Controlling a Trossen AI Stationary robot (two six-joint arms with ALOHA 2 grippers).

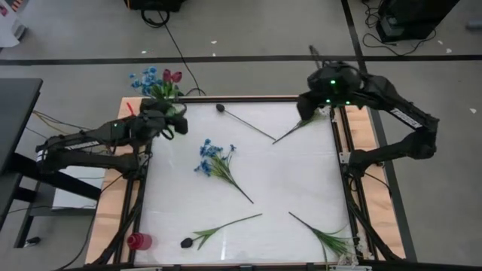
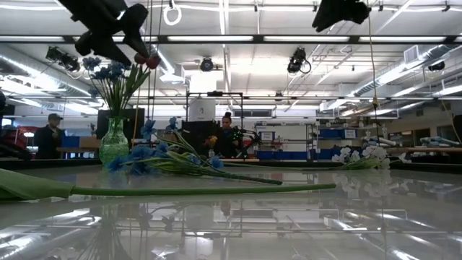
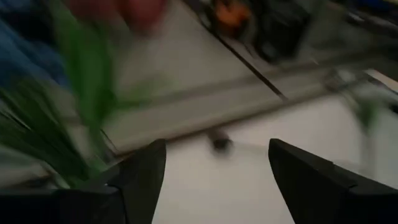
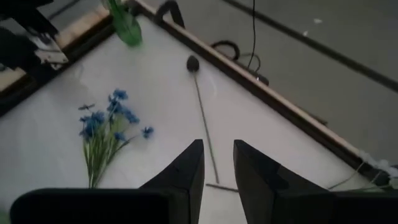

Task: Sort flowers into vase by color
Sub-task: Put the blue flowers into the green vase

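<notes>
A green glass vase (image 2: 114, 141) at the table's far left corner holds blue flowers (image 1: 147, 79) and a red-pink flower (image 1: 172, 76). My left gripper (image 3: 217, 174) hangs open just beside and above the vase, the green stems (image 3: 87, 81) blurred next to one finger. On the white table lie a dark-headed flower (image 1: 245, 124), a blue bunch (image 1: 217, 162), a pale flower (image 1: 297, 129) at the far right, another dark-headed flower (image 1: 218, 229) and a leafy stem (image 1: 324, 235) near the front. My right gripper (image 4: 217, 168) hovers high over the far right, its fingers slightly apart with nothing between them.
A small red object (image 1: 138, 241) stands at the near left corner. A wooden frame (image 1: 363, 128) borders the white surface. Cables lie on the floor beyond the far edge. People (image 2: 49, 133) stand in the room behind the table. Bare table lies between the flowers.
</notes>
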